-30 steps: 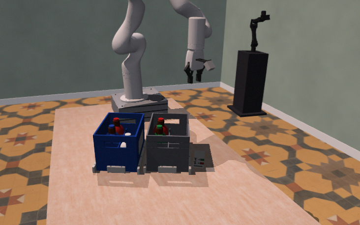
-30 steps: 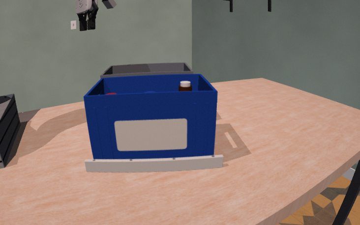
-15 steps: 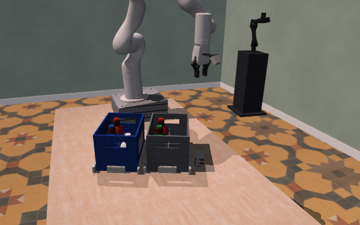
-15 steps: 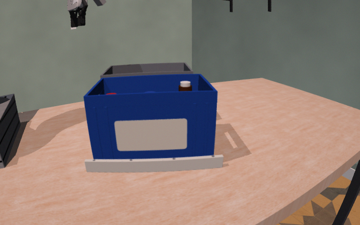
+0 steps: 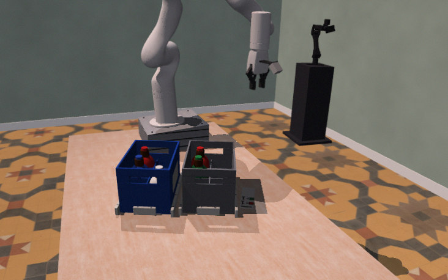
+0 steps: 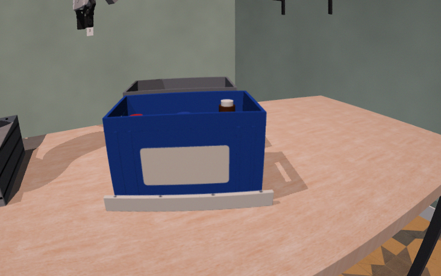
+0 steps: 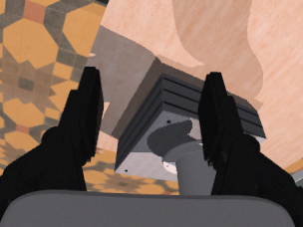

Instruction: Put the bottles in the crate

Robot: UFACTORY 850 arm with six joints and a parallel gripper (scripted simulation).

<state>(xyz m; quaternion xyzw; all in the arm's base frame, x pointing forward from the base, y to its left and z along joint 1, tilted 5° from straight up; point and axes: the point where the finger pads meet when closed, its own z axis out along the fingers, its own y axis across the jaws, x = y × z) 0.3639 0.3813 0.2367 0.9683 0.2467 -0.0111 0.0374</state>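
A blue crate holds several bottles: one with a red cap, one with a blue cap and one with a white cap. To its right a grey crate holds a red-capped bottle and a green-capped bottle, both upright. The pick list lies on the table to the right of the grey crate, with a green and a red mark. My gripper is open and empty, high in the air behind and to the right of the crates.
The arm's base stands at the table's back edge, below my fingers in the wrist view. A black pedestal with a camera stands on the floor at right. White stop rails lie against the crates' feet.
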